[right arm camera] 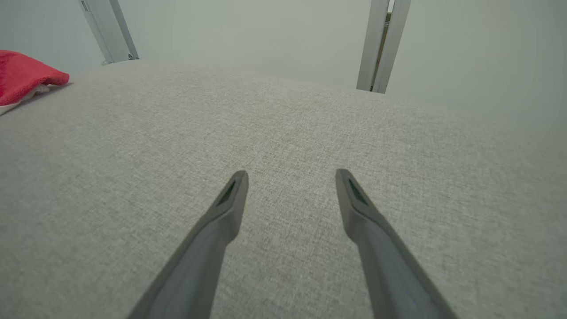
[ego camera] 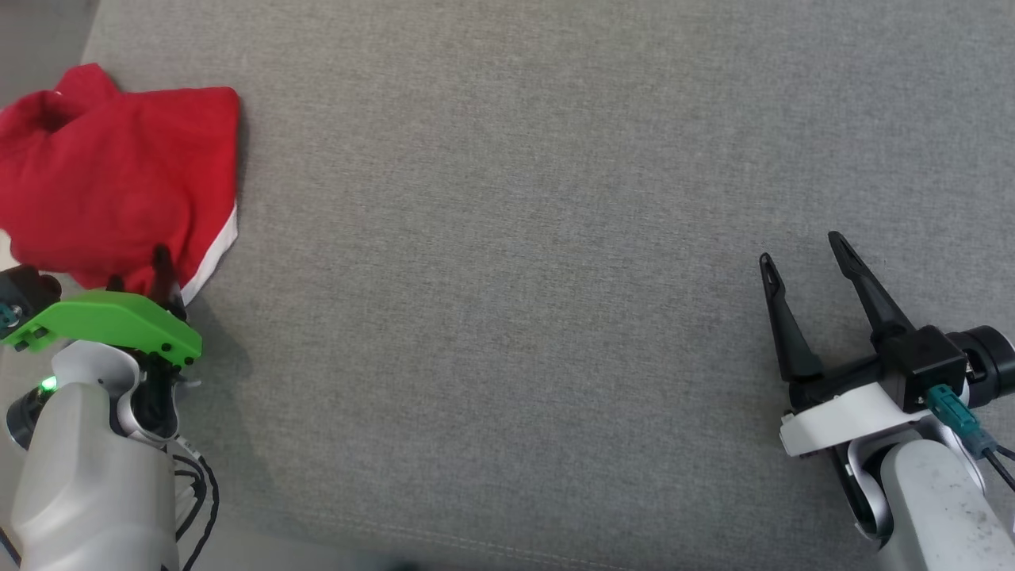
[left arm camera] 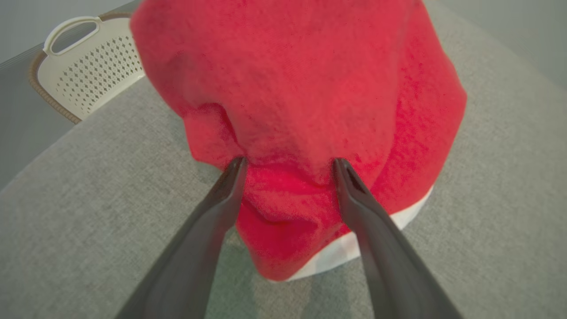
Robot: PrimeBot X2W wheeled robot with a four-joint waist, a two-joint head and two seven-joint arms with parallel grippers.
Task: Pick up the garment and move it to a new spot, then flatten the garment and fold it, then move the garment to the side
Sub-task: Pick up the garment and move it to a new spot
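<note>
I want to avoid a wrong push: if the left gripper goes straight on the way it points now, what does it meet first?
The crumpled red cloth garment with a white edge. The left gripper is open and its tips seem to straddle a fold of it, though whether they touch is unclear.

The garment [ego camera: 119,182] is red, fleecy cloth with a white band along one edge. It is loosely folded and rumpled, and lies at the upper left of the head view, white band at its lower right.
</note>
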